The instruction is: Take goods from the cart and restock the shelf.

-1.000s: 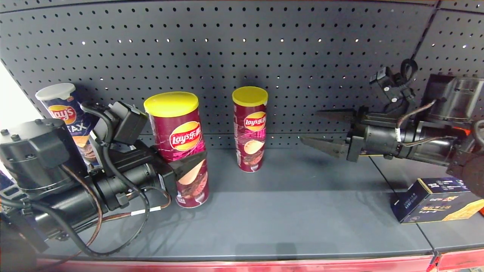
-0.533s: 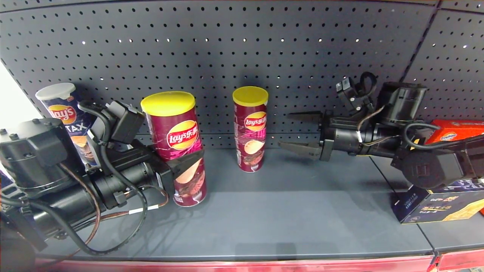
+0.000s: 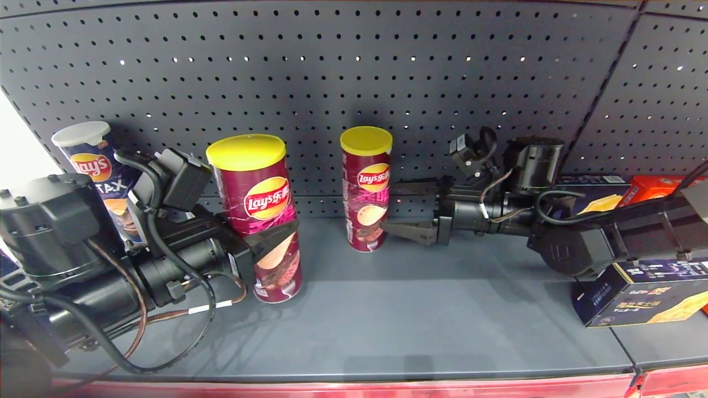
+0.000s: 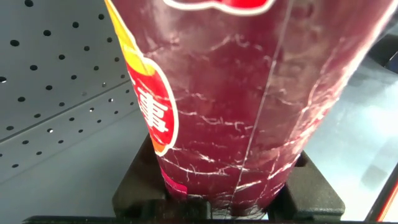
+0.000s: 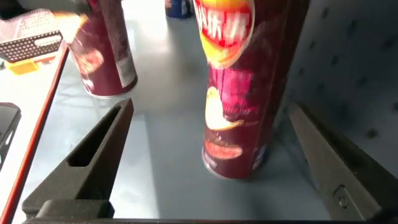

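A maroon chip can with a yellow lid [image 3: 257,215] stands on the grey shelf [image 3: 431,320] at the left, and my left gripper [image 3: 274,237] is shut on its lower half. In the left wrist view the can [image 4: 236,106] rises from between the fingers [image 4: 311,193]. A second, slimmer maroon can [image 3: 366,188] stands farther back near the pegboard. My right gripper [image 3: 395,209] is open just to its right, fingertips level with its lower half. In the right wrist view that can [image 5: 239,93] stands between the spread fingers [image 5: 93,155], untouched.
A blue chip can with a white lid [image 3: 99,166] stands at the far left behind my left arm. A dark blue box [image 3: 636,293] and an orange box [image 3: 658,188] lie at the right. The shelf's red front edge [image 3: 354,387] runs along the bottom.
My right arm has swung left along the shelf until its open fingers reached the slim can. The left gripper and its can shifted slightly left, then stayed.
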Controlling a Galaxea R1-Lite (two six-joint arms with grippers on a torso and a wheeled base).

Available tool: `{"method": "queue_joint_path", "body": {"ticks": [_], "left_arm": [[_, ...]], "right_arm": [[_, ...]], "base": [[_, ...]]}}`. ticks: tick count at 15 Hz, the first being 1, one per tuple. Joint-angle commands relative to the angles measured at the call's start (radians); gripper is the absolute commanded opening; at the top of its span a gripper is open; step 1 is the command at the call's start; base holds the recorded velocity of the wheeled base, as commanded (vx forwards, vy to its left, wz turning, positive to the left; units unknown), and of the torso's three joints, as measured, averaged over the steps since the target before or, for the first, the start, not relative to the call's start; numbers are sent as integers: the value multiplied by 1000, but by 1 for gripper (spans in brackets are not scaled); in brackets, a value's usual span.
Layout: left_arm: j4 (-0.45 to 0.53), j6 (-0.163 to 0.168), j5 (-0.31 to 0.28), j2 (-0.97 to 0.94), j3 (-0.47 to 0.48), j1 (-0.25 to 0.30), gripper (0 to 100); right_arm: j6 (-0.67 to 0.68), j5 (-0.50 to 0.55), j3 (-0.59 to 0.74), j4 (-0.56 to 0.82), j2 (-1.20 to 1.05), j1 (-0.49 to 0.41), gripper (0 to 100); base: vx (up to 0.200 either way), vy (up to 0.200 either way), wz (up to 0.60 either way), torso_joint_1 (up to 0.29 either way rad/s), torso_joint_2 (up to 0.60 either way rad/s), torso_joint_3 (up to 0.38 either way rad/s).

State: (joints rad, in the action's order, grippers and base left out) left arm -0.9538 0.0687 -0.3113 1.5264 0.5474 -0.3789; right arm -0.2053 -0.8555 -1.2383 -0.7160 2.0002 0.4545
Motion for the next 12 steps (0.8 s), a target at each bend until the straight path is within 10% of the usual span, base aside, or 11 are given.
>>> {"method": "queue_joint_path", "body": {"ticks": [1,12], "left_arm": [[0,0,0,1,0,0,0],[-3,0,1,0,-17,0,0]], "right_arm": [[0,1,-13,9,20,10,100],[0,18,-181,82,166,23,100]], "base": [[0,0,0,0,0,0],[0,0,0,0,0,0]]}}
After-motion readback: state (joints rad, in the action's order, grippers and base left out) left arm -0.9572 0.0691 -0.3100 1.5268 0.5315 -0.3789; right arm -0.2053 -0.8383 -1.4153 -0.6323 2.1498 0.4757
